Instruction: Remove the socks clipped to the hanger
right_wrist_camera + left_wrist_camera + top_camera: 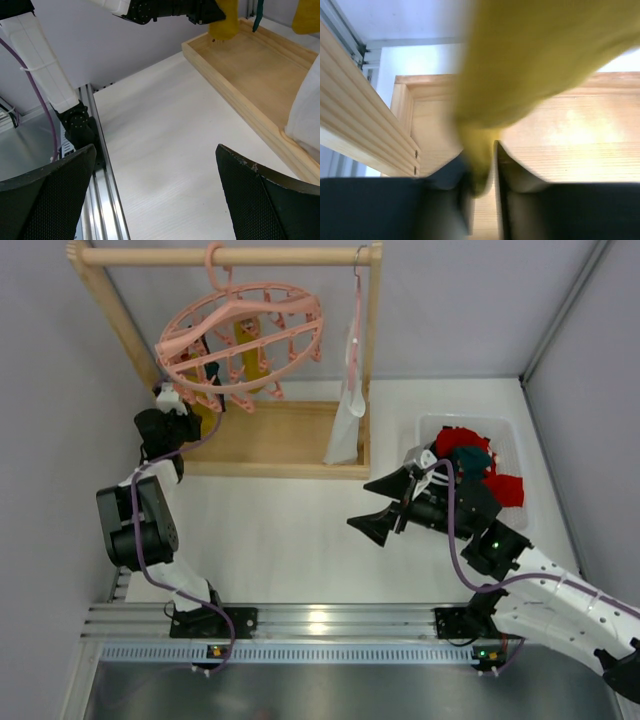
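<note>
A mustard sock [535, 60] hangs from the pink hanger [185, 340]. Just below the hanger, the left gripper [482, 170] pinches the sock's lower end. Red and teal socks [480, 465] lie in a white bin [430, 425] right of the hanger. Near the bin, the right gripper [362, 506] gapes wide, holding nothing.

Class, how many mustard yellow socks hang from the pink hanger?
2. One mustard sock at the hanger's left edge, clamped in the left pincer; the second mustard sock under its middle. More may be hidden behind the bars.
</note>
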Robot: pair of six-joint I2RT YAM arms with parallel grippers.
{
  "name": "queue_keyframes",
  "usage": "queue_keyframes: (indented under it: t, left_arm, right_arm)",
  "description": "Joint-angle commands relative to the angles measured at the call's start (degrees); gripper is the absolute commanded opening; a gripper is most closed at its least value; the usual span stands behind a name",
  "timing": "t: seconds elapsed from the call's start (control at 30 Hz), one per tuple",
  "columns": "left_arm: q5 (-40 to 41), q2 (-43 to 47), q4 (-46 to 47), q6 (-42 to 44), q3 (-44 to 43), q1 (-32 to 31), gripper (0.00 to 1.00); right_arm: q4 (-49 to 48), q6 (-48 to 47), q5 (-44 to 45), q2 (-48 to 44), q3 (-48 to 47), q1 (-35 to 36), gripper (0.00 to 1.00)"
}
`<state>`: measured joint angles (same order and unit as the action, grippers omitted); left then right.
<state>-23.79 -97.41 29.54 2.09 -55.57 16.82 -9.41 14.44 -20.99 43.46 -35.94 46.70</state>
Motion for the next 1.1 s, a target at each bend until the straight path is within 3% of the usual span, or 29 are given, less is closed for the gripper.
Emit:
queue_keyframes:
  t: [0.0,0.07,0.13,0.23,0.3,0.37,0.5,0.7,0.93,1.07]
  left_arm:
    - [-1.4,-0.3,3.5,-3.8,-2.6,0.2,0.20]
    - [0.6,0.2,4.0,-5.7,-2.4,0.1,0.17]
    - [3.0,1.6,6.7,-8.2,-0.6,-0.2,0.00]
    - [8.1,4.2,7.3,-11.8,1.4,-1.6,0.00]
    - [16.5,6.1,7.4,-13.6,3.2,-3.2,0.00]
    - [26.9,9.5,7.4,-16.7,6.3,-7.1,0.00]
    - [38.4,16.3,7.4,-21.9,12.8,-14.7,0.00]
    - [44.4,30.3,7.3,-32.1,25.6,-21.9,0.00]
    - [51.7,41.8,5.9,-30.1,33.9,-32.2,0.00]
    - [62.9,46.8,5.8,-28.6,36.1,-40.4,0.00]
  right_arm:
    - [-3.1,-1.3,-0.7,0.3,-0.1,0.1,0.99]
    - [-3.2,-1.2,-0.6,0.6,0.0,0.2,0.99]
    - [-3.4,-1.1,-0.5,0.7,0.0,0.3,0.99]
    - [-3.7,-0.9,-0.3,1.2,0.0,0.4,0.99]
    - [-4.1,-0.6,-0.1,1.3,0.3,0.4,0.99]
    - [-4.4,-0.4,0.2,1.3,0.2,0.6,0.99]
    - [-4.4,0.3,0.9,0.7,0.0,0.6,0.98]
    - [-4.0,3.3,3.3,-0.8,-1.6,0.7,0.99]
    - [-3.4,6.7,4.6,-2.2,-2.8,0.6,0.99]
    - [-5.4,10.2,7.8,-3.6,-2.1,0.7,0.99]
